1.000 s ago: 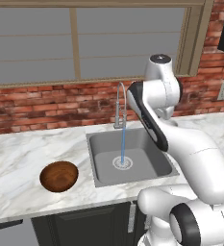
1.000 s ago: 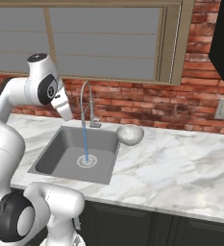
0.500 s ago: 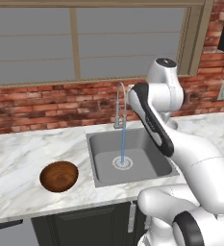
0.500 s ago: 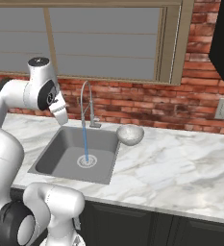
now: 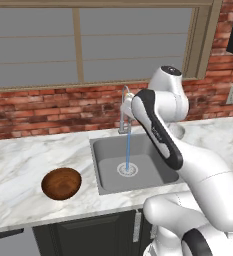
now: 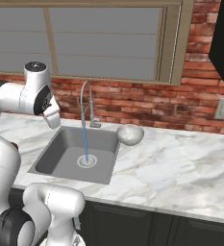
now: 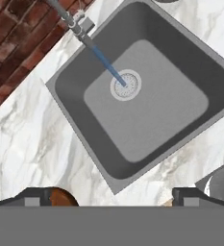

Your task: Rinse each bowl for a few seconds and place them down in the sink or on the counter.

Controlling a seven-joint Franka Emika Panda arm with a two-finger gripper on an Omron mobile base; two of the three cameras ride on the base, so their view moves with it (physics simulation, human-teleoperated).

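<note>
Tool (image 7: 111, 199), spread empty, hangs high over sink (image 7: 70, 86); brown bowl (image 5: 61, 183) well apart.

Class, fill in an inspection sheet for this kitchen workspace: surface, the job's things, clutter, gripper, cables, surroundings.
Surface: white marble counter, dry-looking.
Job's things: brown bowl on the counter left of the sink; pale bowl on the counter at the sink's right rim; faucet running into the drain.
Clutter: nothing seen.
Gripper: gripper open, high above the sink, holding nothing.
Cables: nothing seen.
Surroundings: brick wall, window, wall outlet, dark cabinets.
</note>
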